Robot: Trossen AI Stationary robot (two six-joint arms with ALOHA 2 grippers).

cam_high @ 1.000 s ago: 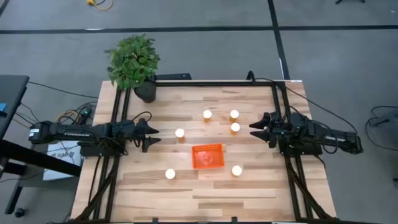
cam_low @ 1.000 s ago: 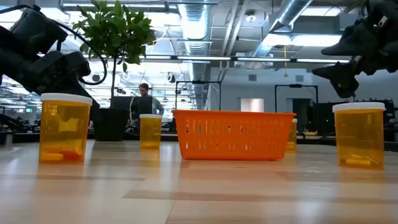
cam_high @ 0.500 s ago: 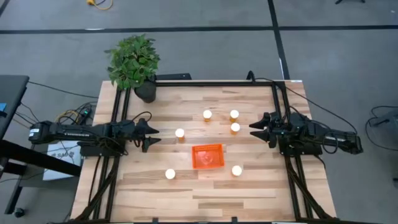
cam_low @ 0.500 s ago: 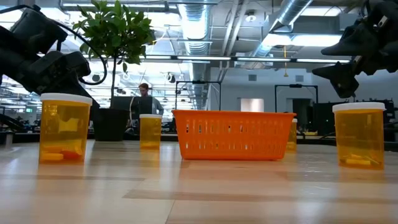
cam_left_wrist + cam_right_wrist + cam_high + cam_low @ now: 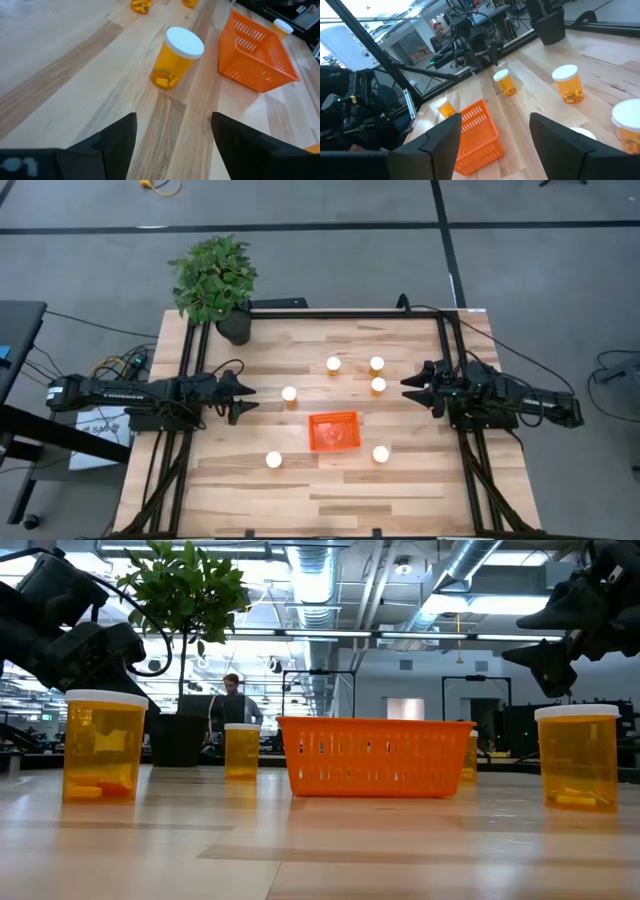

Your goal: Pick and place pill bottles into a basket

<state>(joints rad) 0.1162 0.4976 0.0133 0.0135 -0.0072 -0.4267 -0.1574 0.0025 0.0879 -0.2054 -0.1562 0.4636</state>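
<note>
While both arms are waiting at the table's sides, nothing is being carried.
Left gripper [image 5: 243, 397] and right gripper [image 5: 409, 388] are hanging apart, empty; six bottles [image 5: 289, 393] are standing scattered around the basket [image 5: 333, 432], so either arm is reaching some.

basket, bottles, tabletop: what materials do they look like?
Basket: likely moulded plastic, matte bright orange, with slotted perforated walls.
Pill bottles: probably plastic, with glossy translucent amber bodies showing the contents and opaque white caps.
Table: wood, looks like butcher-block; pale jointed strips with grain and a satin sheen.
</note>
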